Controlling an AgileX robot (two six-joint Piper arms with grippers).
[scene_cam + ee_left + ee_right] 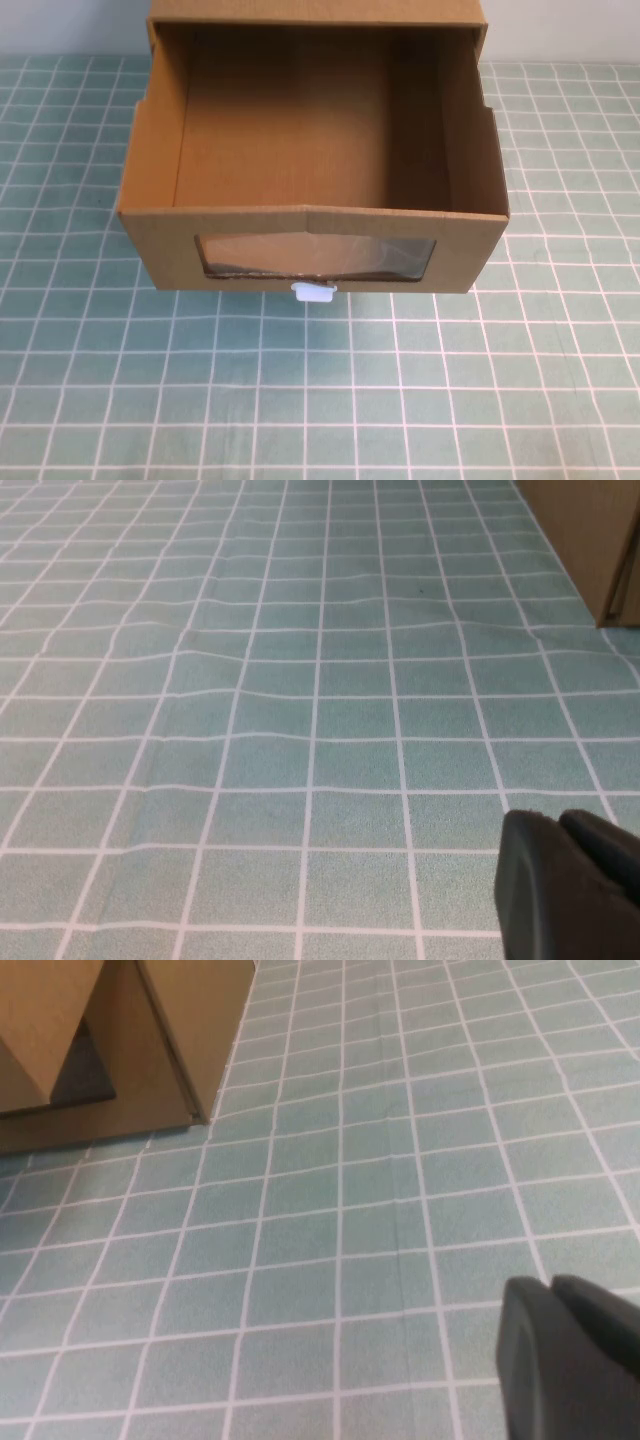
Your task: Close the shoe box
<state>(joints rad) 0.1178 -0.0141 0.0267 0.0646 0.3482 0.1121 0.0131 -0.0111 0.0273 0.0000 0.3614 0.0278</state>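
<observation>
The shoe box (315, 140) is brown corrugated cardboard and stands at the back middle of the table. Its drawer is pulled far out toward me and is empty inside. The drawer front (470, 250) has a wide clear window (315, 257) with a small white pull tab (313, 291) below it. A corner of the box shows in the left wrist view (590, 540) and in the right wrist view (170, 1030). My left gripper (560, 825) is shut and empty above the mat, left of the box. My right gripper (550, 1290) is shut and empty above the mat, right of the box. Neither arm shows in the high view.
A teal mat with a white grid (320, 400) covers the table. A pale wall (60, 25) runs behind the box.
</observation>
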